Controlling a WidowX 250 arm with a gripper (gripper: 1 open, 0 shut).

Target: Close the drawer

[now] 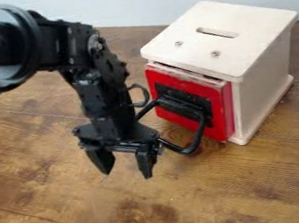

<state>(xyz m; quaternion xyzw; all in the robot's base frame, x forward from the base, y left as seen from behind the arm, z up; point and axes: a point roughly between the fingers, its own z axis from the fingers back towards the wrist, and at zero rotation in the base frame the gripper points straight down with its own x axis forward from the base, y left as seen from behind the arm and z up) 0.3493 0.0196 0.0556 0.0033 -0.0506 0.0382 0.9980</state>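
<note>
The drawer (192, 103) has a bright red front with a black centre panel and sits in a cream-white box (239, 49). It stands out slightly from the box's face. Its black wire loop handle (171, 124) sticks out toward the front left. My black gripper (123, 163) points down at the table just left of the handle. Its two fingers (146, 164) are spread apart and hold nothing. The arm's wrist covers the handle's left end.
The wooden table (241, 189) runs under everything. The box top has a slot (217, 31) and two small screw heads. The black arm (38, 50) reaches in from the upper left.
</note>
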